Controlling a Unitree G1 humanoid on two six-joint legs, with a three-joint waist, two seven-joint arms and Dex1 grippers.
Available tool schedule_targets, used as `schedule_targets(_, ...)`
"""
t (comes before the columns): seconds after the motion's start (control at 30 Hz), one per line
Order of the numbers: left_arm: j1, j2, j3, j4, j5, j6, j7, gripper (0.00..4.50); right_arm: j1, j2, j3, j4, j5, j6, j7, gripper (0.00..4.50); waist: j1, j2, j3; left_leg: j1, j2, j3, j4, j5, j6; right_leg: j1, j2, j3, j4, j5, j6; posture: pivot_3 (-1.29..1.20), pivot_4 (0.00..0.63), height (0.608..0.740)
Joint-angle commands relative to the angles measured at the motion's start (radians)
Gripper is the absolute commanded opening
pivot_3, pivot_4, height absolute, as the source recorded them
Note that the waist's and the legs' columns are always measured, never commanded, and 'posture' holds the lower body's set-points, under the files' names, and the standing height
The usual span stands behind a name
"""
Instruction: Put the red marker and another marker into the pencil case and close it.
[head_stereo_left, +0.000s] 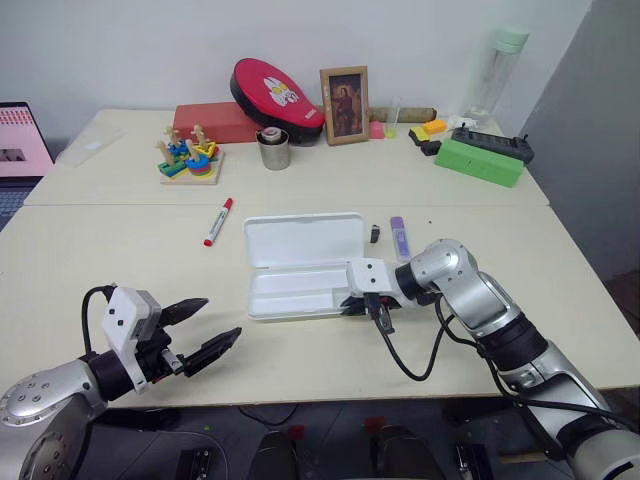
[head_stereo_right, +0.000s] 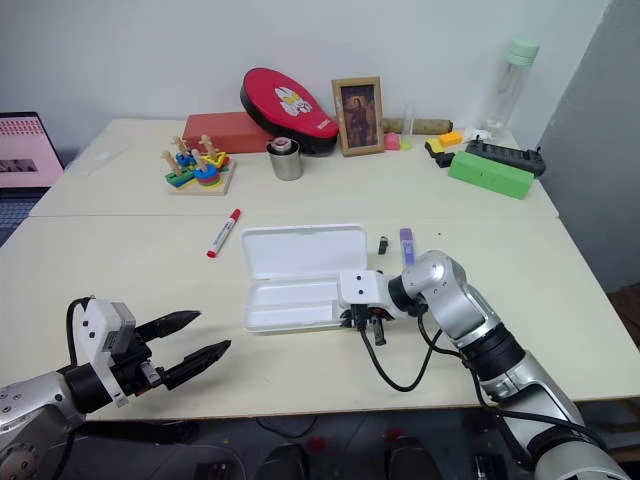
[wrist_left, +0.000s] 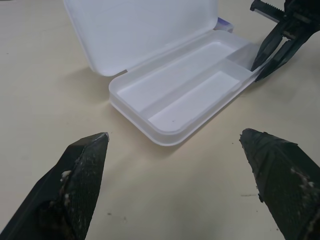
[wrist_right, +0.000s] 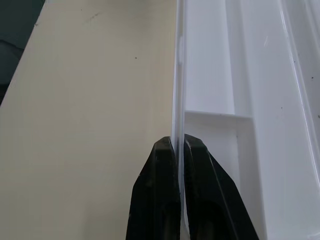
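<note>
The white pencil case (head_stereo_left: 300, 240) lies open in the middle of the table, its lid tipped back and its tray empty. My right gripper (head_stereo_left: 355, 303) is shut on the right end of the tray's thin front wall, which shows pinched between the fingers (wrist_right: 165, 165) in the right wrist view. The red marker (head_stereo_left: 218, 222) lies on the table to the left of the case. The short purple marker (head_stereo_left: 399, 236) lies to the right of the lid. My left gripper (head_stereo_left: 222, 318) hovers open near the table's front left, apart from the case (wrist_left: 165, 95), with nothing between its fingers.
A tiny black object (head_stereo_left: 376, 234) sits beside the purple marker. Along the back stand a red pouch (head_stereo_left: 275, 88), red box (head_stereo_left: 215, 122), picture frame (head_stereo_left: 344, 105), metal cup (head_stereo_left: 273, 150), wooden stacking toy (head_stereo_left: 190, 158), green box (head_stereo_left: 478, 160) and bottle (head_stereo_left: 495, 70). A laptop (head_stereo_left: 20, 140) is far left.
</note>
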Motion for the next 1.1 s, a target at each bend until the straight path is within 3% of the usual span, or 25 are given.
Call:
schedule_targets(0.03,-0.006,0.012,0.018,-0.033,-0.010,-0.007,0.007,4.50,0.001,-0.003,0.014,-0.047,0.018,0.028,-0.020,0.05,0.001,0.000,0.000,0.000,0.000,0.000,0.000,0.000,0.000,0.000,0.000,0.000,0.000,0.000,0.000,0.00,0.150,0.740)
schedule_targets(0.53,-0.030,0.019,0.000,-0.045,-0.018,0.007,0.019,4.50,0.025,0.037,0.075,-0.098,0.049,0.150,-0.119,0.05,0.000,0.000,0.000,-0.001,0.000,0.000,-0.001,0.000,0.000,0.000,0.000,0.000,0.000,0.000,-0.001,0.00,0.150,0.740)
schedule_targets(0.8,-0.047,0.028,-0.006,-0.041,-0.019,0.020,0.013,4.50,0.028,0.026,0.073,-0.117,0.075,0.158,-0.136,1.54,-0.001,0.000,0.000,-0.001,0.000,0.000,-0.001,0.000,0.000,0.000,0.000,0.000,0.000,0.000,0.000,0.00,0.150,0.740)
schedule_targets(0.87,-0.056,0.033,-0.009,-0.036,-0.020,0.022,0.010,4.50,0.025,0.022,0.069,-0.122,0.086,0.163,-0.140,2.20,-0.001,0.000,0.000,-0.001,0.000,0.000,-0.001,0.000,0.000,0.000,0.000,0.000,0.000,0.000,0.000,0.00,0.150,0.740)
schedule_targets(1.1,-0.096,0.048,-0.035,-0.028,-0.026,0.032,0.001,4.50,0.001,-0.003,0.007,-0.161,0.146,0.209,-0.153,3.81,0.000,0.000,0.000,-0.001,0.000,0.000,-0.001,0.000,0.000,0.000,0.000,0.000,0.000,0.000,0.000,0.00,0.150,0.740)
